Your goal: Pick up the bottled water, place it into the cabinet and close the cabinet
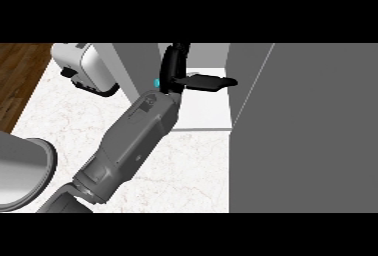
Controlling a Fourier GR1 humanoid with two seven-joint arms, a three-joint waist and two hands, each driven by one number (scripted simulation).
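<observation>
**Left hand at the cabinet opening**

At the upper middle of the head view, the left hand (193,80) is positioned at the open cabinet (203,112), above its white shelf. The grey forearm (136,145) rises diagonally from the lower left edge to the wrist. From the wrist, one black part of the hand extends upward along the cabinet's left wall, and another extends flat to the right over the shelf. The fingers are spread apart and straight; no object is visible between them.

The bottled water cannot be identified anywhere in this view. A small cyan mark (156,82) shows beside the wrist; what it belongs to cannot be determined.

The cabinet door (310,130), a large grey panel, fills the right side of the view and stands open.

A white toaster (85,67) sits on the marble counter (192,170) at the upper left, beside the cabinet's left wall. A grey curved object (22,170) occupies the lower left corner.
</observation>
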